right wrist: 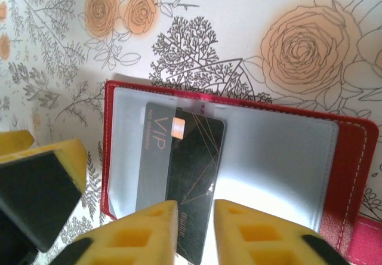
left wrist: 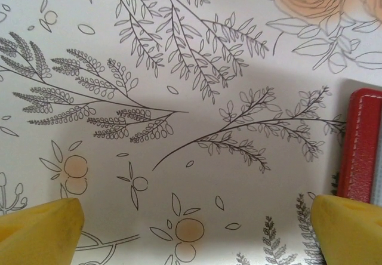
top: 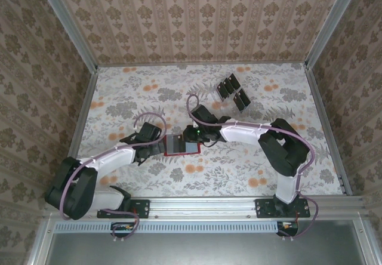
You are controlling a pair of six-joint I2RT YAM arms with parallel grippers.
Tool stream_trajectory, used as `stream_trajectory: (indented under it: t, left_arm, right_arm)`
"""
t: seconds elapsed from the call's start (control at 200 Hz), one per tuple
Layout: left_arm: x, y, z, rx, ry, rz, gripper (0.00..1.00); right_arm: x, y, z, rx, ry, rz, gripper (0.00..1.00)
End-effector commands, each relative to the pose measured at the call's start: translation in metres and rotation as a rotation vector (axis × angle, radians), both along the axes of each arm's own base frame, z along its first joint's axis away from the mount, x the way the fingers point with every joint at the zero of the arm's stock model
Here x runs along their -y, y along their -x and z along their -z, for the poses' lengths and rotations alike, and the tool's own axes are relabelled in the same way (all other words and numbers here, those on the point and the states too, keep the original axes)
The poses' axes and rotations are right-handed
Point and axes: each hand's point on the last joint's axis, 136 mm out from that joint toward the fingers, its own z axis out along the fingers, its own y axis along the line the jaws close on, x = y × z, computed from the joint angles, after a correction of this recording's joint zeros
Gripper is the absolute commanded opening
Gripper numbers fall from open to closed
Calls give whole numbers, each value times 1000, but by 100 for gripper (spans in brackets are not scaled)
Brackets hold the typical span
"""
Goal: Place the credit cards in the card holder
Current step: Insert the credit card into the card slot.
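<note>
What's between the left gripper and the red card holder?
Only bare floral tabletop separates left gripper and card holder, per left wrist view.

Top view: even diffuse overhead light, moderately bright. Arms cast short, soft shadows on the tablecloth (top: 209, 181). Fine detail slightly soft.
Left wrist: broad soft-edged shadow band across the cloth mid-frame, print in focus. Yellow fingertips (left wrist: 42, 229) of the left gripper (left wrist: 197, 229) blurred in the bottom corners.
Right wrist: blown-out white glare on the clear sleeve of the card holder (right wrist: 358, 169), just above the right gripper (right wrist: 191, 235). Its fingers are out of focus; lettering on the credit card (right wrist: 185, 157) is legible.
</note>
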Motion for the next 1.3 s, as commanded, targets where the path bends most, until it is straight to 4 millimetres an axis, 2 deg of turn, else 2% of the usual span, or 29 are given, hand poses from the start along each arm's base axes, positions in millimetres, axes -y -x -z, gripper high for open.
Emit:
stream_trajectory:
  t: [0.0,0.185,0.425,1.03,1.295]
  left_arm:
    - [1,-5,1,-4,-4,12,100]
    - [1,-4,7,-17,-8,9,100]
    - [3,-2,15,-34,4,11,100]
    - [8,2,29,-58,28,19,100]
    - [11,2,30,-58,36,24,100]
  right_arm:
    - [12,8,24,-33,134,-37,19]
    - [8,8,34,-42,155,-48,14]
    - [1,8,41,-56,161,-65,14]
    - [-35,9,36,-69,99,-104,13]
    - [-53,16,33,-76,73,-134,13]
